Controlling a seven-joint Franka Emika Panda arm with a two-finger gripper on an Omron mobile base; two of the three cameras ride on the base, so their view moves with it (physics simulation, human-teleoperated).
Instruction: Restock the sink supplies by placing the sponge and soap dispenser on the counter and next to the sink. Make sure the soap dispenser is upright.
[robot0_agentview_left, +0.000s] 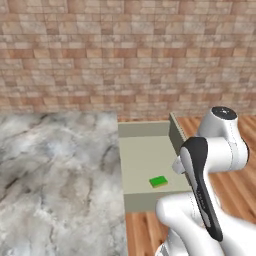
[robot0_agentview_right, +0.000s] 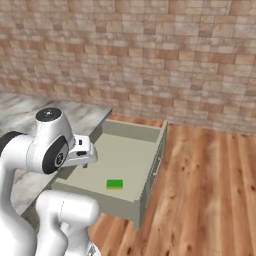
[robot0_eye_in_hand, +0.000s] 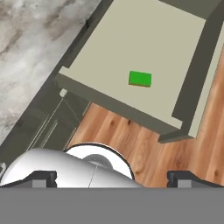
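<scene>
A bright green sponge (robot0_agentview_left: 158, 182) (robot0_agentview_right: 114, 184) (robot0_eye_in_hand: 140, 79) lies flat on the floor of an open sage-green drawer (robot0_agentview_left: 145, 131) (robot0_agentview_right: 152, 167) (robot0_eye_in_hand: 114, 104), near its front wall. The marble counter (robot0_agentview_left: 50, 165) (robot0_agentview_right: 20, 112) (robot0_eye_in_hand: 26, 48) runs to the left of the drawer. My gripper (robot0_eye_in_hand: 116, 178) hangs above the wooden floor in front of the drawer, well short of the sponge. It is open, with its fingertips (robot0_eye_in_hand: 43, 177) far apart and nothing between them. The soap dispenser and the sink are out of view.
A brick wall (robot0_agentview_left: 125, 55) stands behind the counter and the drawer. Wooden floor (robot0_agentview_right: 210, 190) spreads to the right of the drawer. Below the counter edge is a dark grey cabinet front (robot0_eye_in_hand: 48, 127).
</scene>
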